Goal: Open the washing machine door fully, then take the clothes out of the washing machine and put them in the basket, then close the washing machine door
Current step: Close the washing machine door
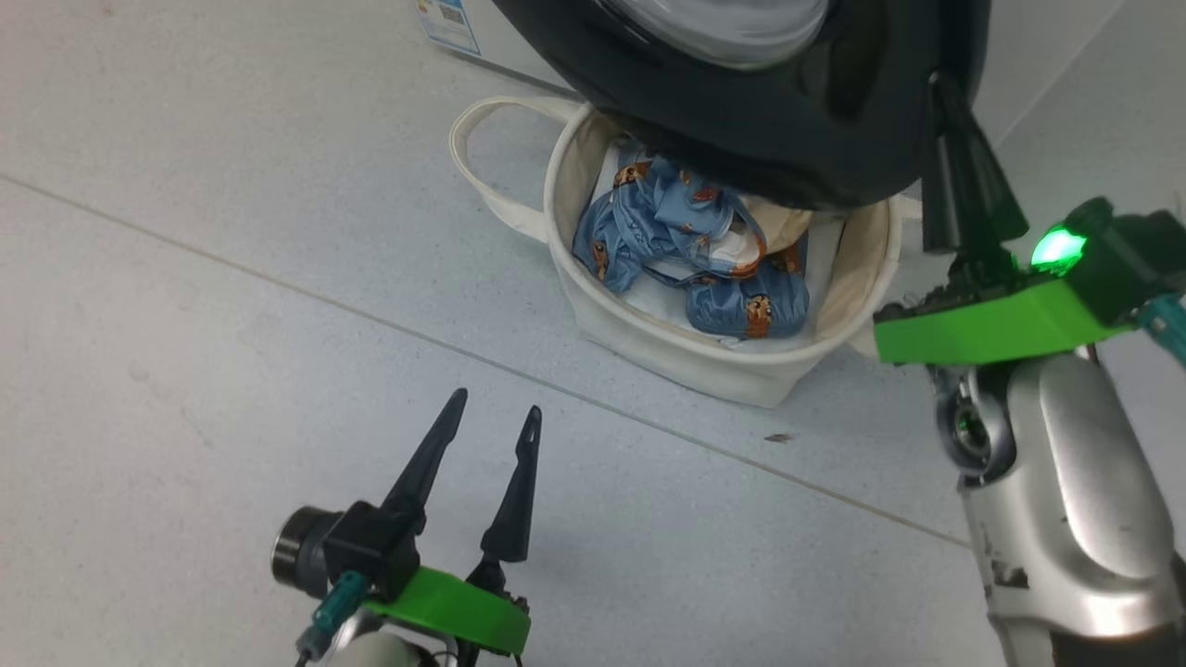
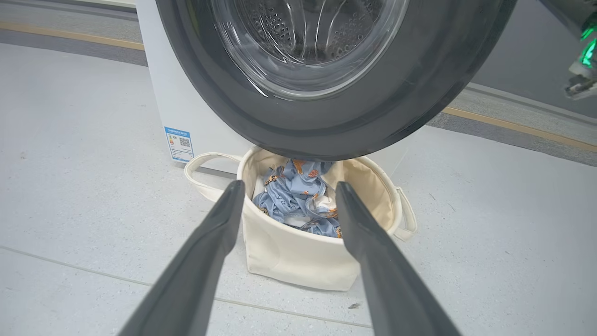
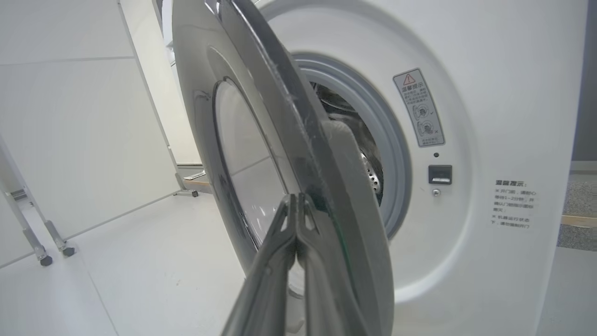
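Clothes (image 1: 690, 250): lying bunched inside the basket (image 1: 686, 357), blue print uppermost with a cream patch showing. The basket is standing on the floor (image 1: 185, 278) just in front of the washing machine (image 3: 489, 116), under the lower rim of the washing machine door (image 3: 261, 116).

Door: hanging part-way open, at an angle to the machine front. The grey ring of the drum mouth (image 3: 392, 140) is showing behind it. What I am seeing of the drum through the glass in the left wrist view looks empty.

Right tool (image 3: 296, 198): fingers pressed together, pinching nothing. The tips appear to be lying against the door's outer face near the black rim; I cannot confirm contact.

Left tool (image 1: 496, 403): fingers spread wide, empty, hovering over the floor short of the basket and pointing toward it.

Judgement: unloading looks done, and I am working on the last step, closing the door.

Next move, as I am reading it: pushing the door round its hinge toward the drum mouth until the catch meets the latch slot (image 3: 440, 174). This calls for keeping the closed tips on the rim rather than the glass and following the arc so they are not sliding off. The left tool should be keeping clear.
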Available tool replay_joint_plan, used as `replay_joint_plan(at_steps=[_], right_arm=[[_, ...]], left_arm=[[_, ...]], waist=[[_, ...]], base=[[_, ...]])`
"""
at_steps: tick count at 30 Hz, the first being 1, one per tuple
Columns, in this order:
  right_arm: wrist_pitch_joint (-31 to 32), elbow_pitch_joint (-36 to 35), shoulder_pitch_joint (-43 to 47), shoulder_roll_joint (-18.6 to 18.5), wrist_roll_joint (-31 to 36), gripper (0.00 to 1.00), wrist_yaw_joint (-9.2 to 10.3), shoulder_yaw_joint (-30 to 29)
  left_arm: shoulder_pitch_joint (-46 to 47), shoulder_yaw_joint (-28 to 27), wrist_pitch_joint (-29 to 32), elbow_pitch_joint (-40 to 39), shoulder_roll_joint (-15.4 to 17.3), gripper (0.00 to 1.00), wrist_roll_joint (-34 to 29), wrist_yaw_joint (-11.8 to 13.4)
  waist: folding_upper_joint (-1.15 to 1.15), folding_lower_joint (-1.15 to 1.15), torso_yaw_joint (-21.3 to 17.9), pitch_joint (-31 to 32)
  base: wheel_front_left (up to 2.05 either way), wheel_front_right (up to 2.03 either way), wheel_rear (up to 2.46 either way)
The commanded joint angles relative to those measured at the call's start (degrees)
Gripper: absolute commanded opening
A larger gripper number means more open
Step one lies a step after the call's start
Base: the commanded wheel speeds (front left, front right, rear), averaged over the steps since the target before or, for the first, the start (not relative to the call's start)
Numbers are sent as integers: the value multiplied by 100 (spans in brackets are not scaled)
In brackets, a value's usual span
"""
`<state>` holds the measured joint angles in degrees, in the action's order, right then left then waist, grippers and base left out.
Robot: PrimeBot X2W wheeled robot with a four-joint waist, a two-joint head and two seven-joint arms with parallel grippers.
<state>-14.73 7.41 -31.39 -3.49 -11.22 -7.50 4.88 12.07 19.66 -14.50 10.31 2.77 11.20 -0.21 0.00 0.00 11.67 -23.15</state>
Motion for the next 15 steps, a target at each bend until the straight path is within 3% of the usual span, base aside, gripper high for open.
replay_joint_plan(at_steps=[1,15], right_arm=[[-27,-166,-183,61,28,0,1,85],[-27,406,-1261,-340,123,0,1,-572]], left_arm=[[90,-134,-50,-138,11,100,4,47],[356,170,-50,-144,11,100,142,271]], waist=[[0,0,-3,-42],[0,0,174,-454]], base=[[0,0,0],[0,0,0]])
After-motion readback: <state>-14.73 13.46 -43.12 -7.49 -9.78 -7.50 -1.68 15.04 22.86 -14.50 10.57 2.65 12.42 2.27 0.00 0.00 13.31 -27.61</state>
